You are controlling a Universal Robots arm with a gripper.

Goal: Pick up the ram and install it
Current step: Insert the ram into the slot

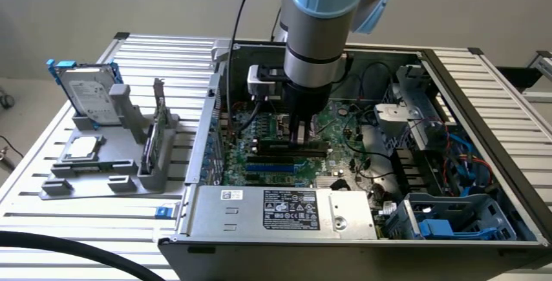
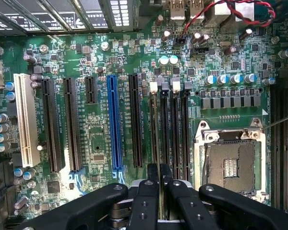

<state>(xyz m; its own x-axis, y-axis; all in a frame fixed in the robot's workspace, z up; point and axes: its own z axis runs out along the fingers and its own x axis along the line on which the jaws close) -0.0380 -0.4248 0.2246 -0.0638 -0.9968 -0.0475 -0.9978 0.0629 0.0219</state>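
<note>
The arm reaches down into the open computer case (image 1: 483, 132), and my gripper (image 1: 301, 139) stands upright over the motherboard (image 1: 267, 132). Its fingertips are shut on the ram (image 1: 289, 145), a long dark green stick that lies level along the black memory slots. In the wrist view the two black fingers (image 2: 146, 201) are pressed close together, and my gripper (image 2: 160, 184) is right over the row of memory slots (image 2: 175, 129). Whether the stick is fully seated in a slot cannot be told.
Beside the case, at the exterior view's left, a grey holder (image 1: 95, 177) carries a silver hard drive (image 1: 86, 93) and a green expansion card (image 1: 155, 132). The power supply (image 1: 285, 210) sits along the case front. A CPU socket (image 2: 230, 163) and a blue slot (image 2: 114, 124) flank the memory slots.
</note>
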